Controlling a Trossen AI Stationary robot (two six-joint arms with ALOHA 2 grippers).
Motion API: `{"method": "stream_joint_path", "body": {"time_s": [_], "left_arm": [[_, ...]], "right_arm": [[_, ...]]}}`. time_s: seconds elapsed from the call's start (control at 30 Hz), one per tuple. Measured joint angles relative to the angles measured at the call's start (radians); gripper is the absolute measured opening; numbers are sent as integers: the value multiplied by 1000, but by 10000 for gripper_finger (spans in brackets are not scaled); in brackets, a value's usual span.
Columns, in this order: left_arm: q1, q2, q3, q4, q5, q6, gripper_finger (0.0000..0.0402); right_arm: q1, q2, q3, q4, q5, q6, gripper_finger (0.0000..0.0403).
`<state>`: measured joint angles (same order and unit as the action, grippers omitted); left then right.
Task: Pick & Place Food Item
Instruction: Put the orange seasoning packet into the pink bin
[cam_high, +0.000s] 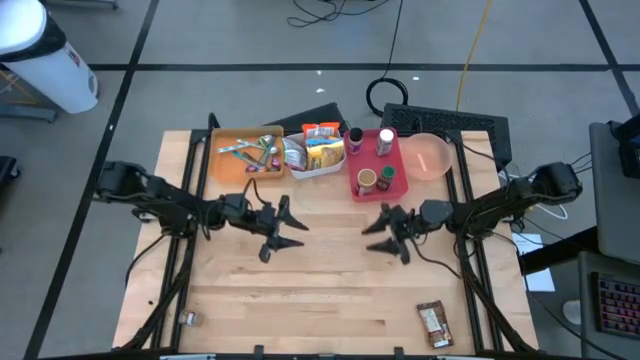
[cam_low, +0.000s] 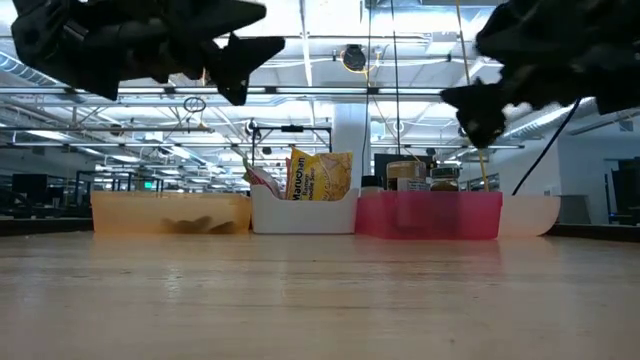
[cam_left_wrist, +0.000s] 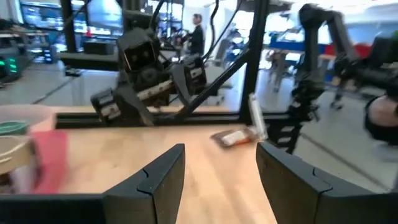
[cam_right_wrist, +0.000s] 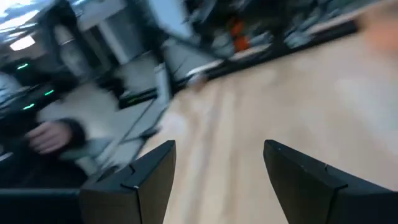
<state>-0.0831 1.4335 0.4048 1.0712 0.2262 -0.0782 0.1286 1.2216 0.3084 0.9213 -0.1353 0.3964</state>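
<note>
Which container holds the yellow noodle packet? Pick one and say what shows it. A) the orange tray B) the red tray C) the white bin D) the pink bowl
C: the yellow noodle packet stands in the white bin, between the orange tray and the red tray, as the high and low views both show.

Four containers stand in a row at the back of the bench (cam_high: 300, 290): one orange bin (cam_high: 225, 168), one white bin (cam_high: 322, 170), one red bin (cam_high: 357, 190) and one pink bowl (cam_high: 430, 156). One wrapped snack bar (cam_high: 434, 324) lies near the front edge. Two arms reach in.
</note>
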Motion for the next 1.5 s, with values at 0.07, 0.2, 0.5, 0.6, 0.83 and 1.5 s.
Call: {"method": "stream_joint_path", "body": {"time_s": [0.07, 0.2, 0.5, 0.6, 0.83, 1.5], "left_arm": [[-21, 17, 20, 0, 0, -35, 207], [-68, 61, 60, -5, 0, -56, 207], [-141, 177, 159, -5, -1, -29, 207], [-157, 220, 204, -7, -3, -38, 207], [-212, 320, 319, -13, -3, -100, 207], [-379, 672, 786, -37, -277, -256, 207]], "right_arm": [[55, 0, 0, -27, -13, 33, 238], [193, 0, 0, -86, 30, 105, 238], [450, 0, 0, -240, 194, 374, 238], [508, 0, 0, -314, 215, 469, 238], [625, 0, 1, -437, 208, 640, 238], [764, 0, 4, -694, 52, 656, 233]]}}
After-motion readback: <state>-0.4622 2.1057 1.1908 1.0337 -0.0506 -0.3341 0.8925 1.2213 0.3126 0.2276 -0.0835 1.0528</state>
